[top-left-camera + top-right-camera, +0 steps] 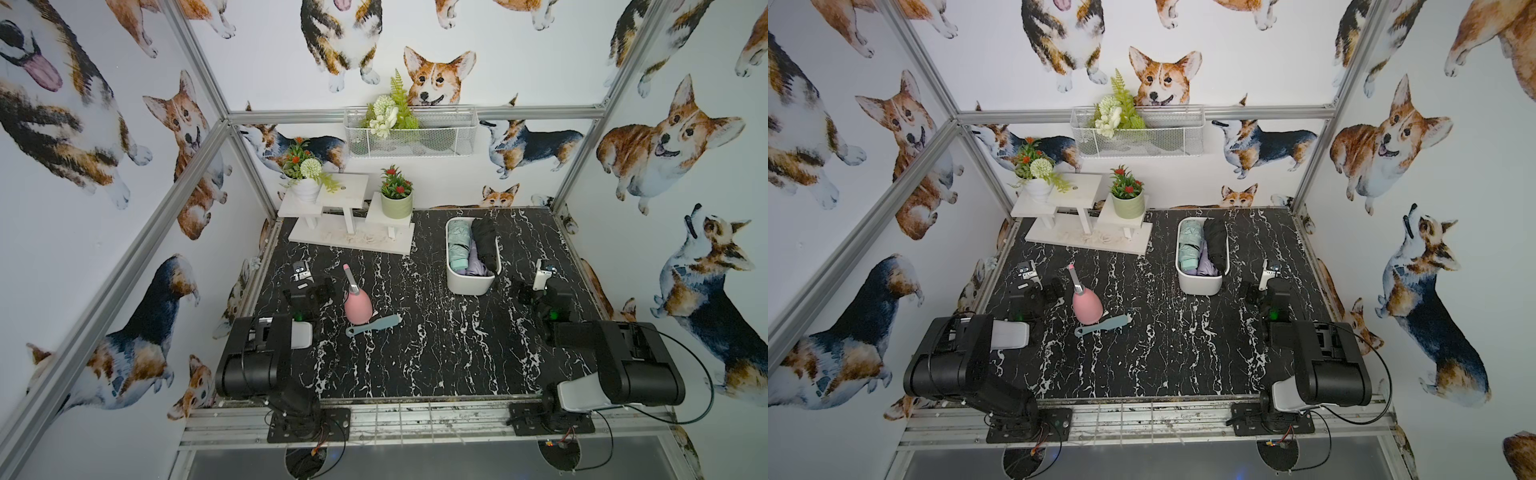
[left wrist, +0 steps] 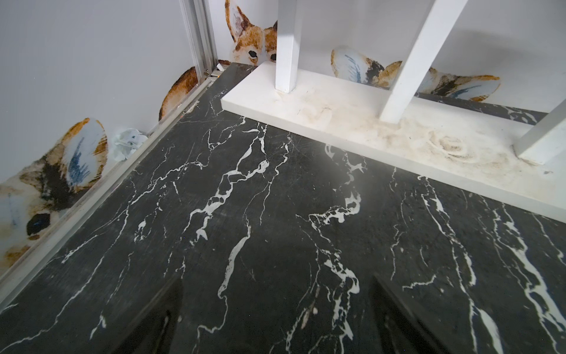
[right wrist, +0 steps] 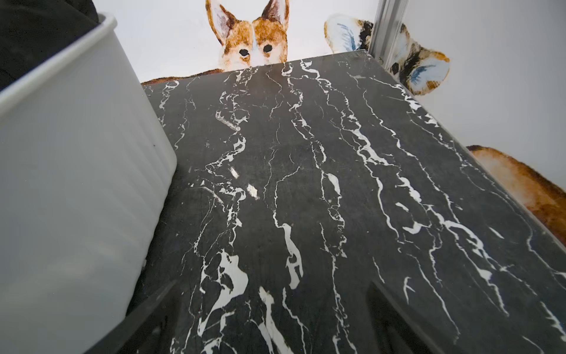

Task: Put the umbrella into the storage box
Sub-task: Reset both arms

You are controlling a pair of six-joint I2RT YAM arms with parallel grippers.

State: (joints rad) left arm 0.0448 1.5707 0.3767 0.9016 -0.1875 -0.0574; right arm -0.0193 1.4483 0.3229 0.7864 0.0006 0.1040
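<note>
The storage box [image 1: 468,286], a white oblong tub, stands at the back right of the black marble table in both top views. Three folded umbrellas lie inside it: a teal one [image 1: 458,245], a lavender one [image 1: 476,264] and a black one [image 1: 486,245]. My right gripper [image 1: 540,293] is low over the table just right of the box, open and holding nothing. In the right wrist view the box wall [image 3: 76,153] is close beside the open right gripper [image 3: 274,283]. My left gripper [image 1: 309,289] is at the left side, open and holding nothing. Only marble lies between its fingers [image 2: 277,282].
A pink egg-shaped tool with a handle [image 1: 357,307] and a teal brush [image 1: 372,326] lie left of centre. A white stepped stand [image 1: 349,232] with potted plants fills the back left. A white wire-mesh basket [image 1: 409,139] hangs on the back wall.
</note>
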